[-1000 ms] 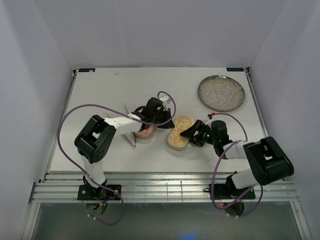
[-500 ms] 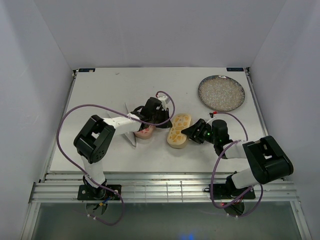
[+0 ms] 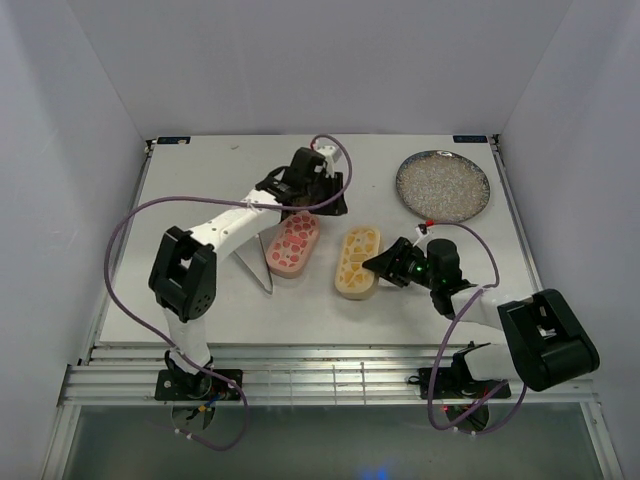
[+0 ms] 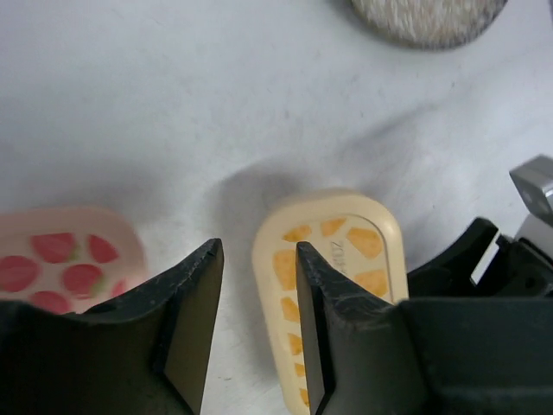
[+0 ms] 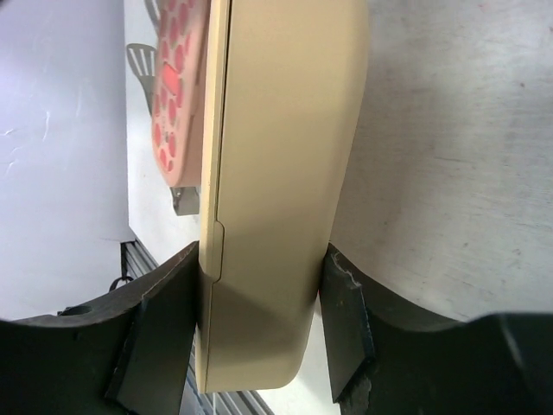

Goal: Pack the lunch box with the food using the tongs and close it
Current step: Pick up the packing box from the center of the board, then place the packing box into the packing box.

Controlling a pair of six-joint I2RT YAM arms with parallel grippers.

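Tan box [image 3: 357, 262] is held just above mid-table, lid on, its right end clamped between the right gripper's [image 5: 259, 255] fingers, one on top, one underneath. Just to its left, not touching, lies the pink box [image 3: 293, 242], also lidded. The left gripper [image 4: 257, 251] hangs raised near the pink box's far end, fingers spread around nothing. The tongs [image 3: 255, 273] lie left of the pink box. A grey plate [image 3: 443, 186] sits far right.
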